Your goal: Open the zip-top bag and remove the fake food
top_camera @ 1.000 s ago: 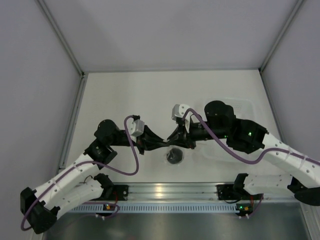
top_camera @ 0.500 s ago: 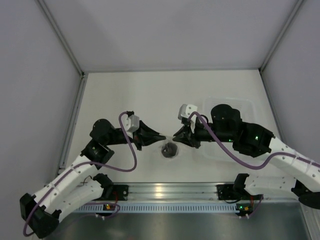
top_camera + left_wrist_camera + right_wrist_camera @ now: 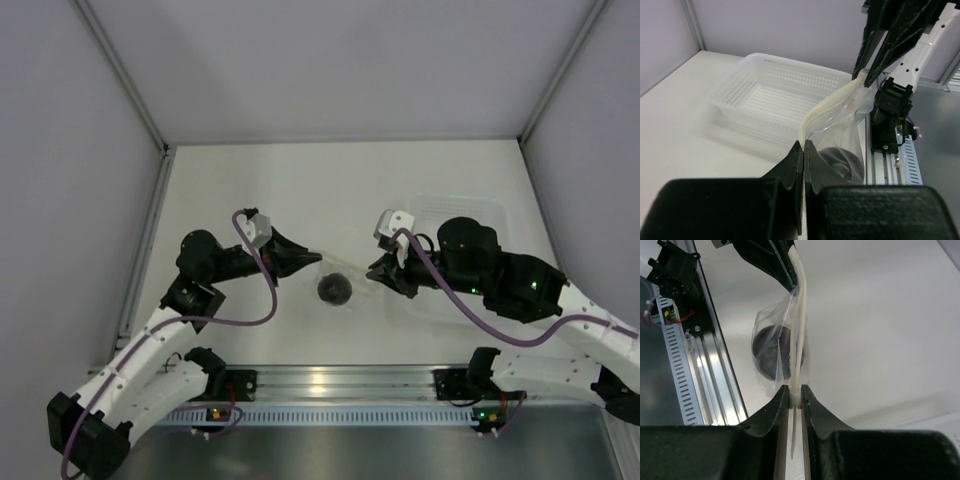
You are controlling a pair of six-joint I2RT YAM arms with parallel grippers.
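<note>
Since 1 second ago, the left gripper (image 3: 803, 150) and right gripper (image 3: 795, 392) are drawn well apart, each clenched on 1 end of the zip strip (image 3: 799, 315), and the zip-top bag (image 3: 345, 272) hangs between them. The fake food (image 3: 335, 290) is cradled in the sagging pouch below. Whether the seal has parted cannot be told; the pull should be kept slow and even, so neither pinch is lost.

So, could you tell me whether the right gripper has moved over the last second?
Yes. The right gripper has pulled rightward, toward the white tub, taking its end of the zip-top bag along.
</note>
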